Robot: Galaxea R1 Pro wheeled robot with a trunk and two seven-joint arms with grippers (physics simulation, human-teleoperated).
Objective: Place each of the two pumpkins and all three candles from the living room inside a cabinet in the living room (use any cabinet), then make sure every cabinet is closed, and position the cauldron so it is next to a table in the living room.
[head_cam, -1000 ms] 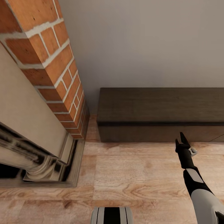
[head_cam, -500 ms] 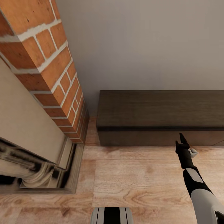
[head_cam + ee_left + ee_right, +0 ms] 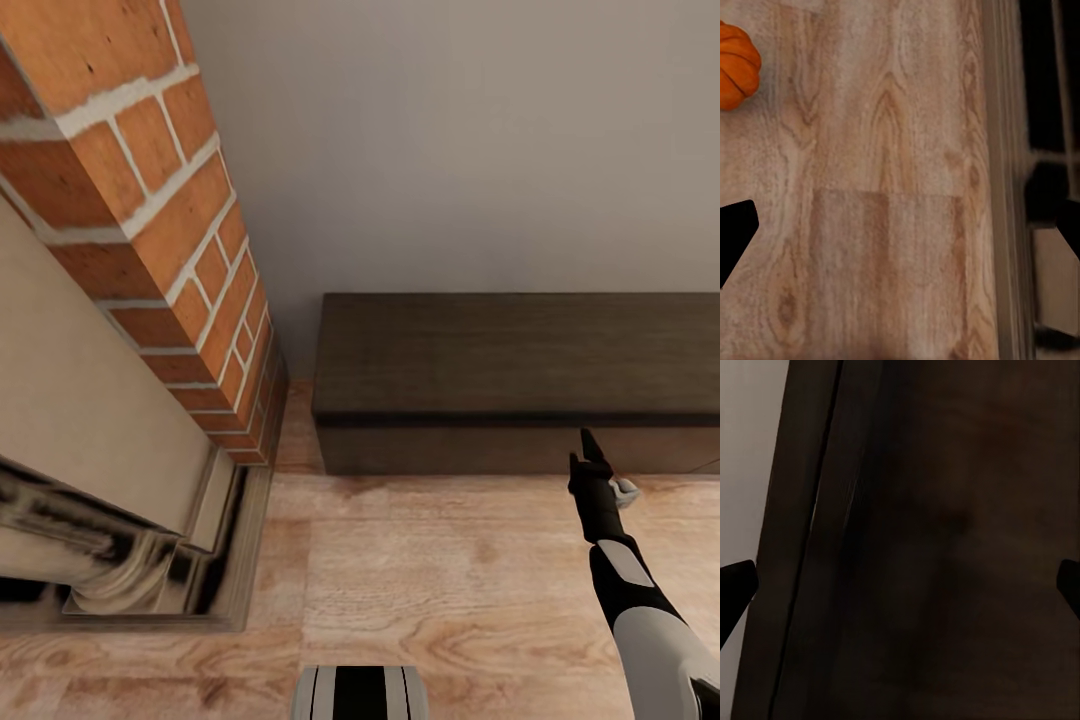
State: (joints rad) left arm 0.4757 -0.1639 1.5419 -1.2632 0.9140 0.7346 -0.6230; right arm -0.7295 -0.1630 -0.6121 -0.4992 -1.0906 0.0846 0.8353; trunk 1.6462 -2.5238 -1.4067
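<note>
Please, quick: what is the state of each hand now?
Left hand: open, holding nothing.
Right hand: open, holding nothing, facing the cabinet.

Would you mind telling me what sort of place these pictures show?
Probably a living room: a brick chimney breast above a fireplace surround, a long low dark cabinet against the wall, and wood plank flooring.

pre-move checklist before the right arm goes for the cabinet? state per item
1. Cabinet in front of the robot, front looks shut: ok.
2. Right gripper close to the cabinet front, fingers wide apart in the right wrist view: ok.
3. Right gripper touching the front: cannot tell.
4. Left gripper empty, open over the floor: ok.
5. Pumpkin lying on the floor, not stowed: not ok.
6. Candles located: cannot tell.
</note>
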